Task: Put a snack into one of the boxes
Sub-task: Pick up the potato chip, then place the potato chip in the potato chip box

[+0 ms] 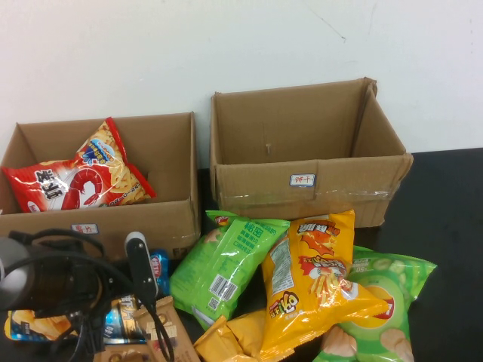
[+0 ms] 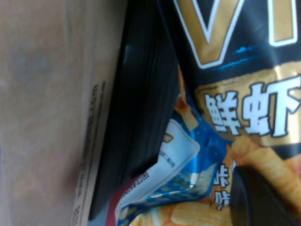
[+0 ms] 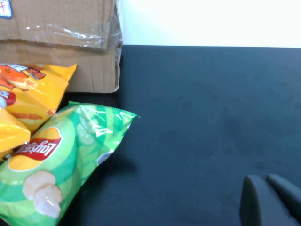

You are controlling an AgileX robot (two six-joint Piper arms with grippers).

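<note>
The low box (image 1: pixel 162 220) sits at the left of the high view, long axis left-right, opening up, holding a red snack bag (image 1: pixel 75 179). The left gripper (image 1: pixel 91 302), below its front wall, is clamped on a blue-and-gold snack packet (image 2: pixel 244 108). The right gripper (image 3: pixel 270 200) hangs closed above bare table (image 3: pixel 211 117).

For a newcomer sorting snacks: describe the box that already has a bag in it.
Start at the white wall, where two brown cardboard boxes stand. Take the low, wide box on the left, just beyond the left gripper. Only it holds a red snack bag; the taller taped box is empty.
</note>
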